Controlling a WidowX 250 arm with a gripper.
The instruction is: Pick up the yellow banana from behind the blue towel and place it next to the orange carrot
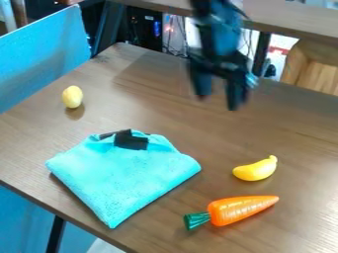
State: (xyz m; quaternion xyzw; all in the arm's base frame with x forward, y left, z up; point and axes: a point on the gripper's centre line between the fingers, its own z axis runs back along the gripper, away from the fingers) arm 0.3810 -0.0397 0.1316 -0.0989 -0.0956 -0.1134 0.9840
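Gripper (218, 94) over the far part of the surface (139, 81), its fingers apart and holding nothing.
The folded blue cloth (125, 170) and yellow banana (255, 169) look nearest it; an orange carrot (242, 209) lies just beside the banana, and a lemon (72, 97) sits beyond the cloth. A shallow pinch could slip off the cloth or drag its folds loose; the smooth, rounded banana and lemon could roll from an off-centre touch. Whether the folds contain anything, I cannot tell.
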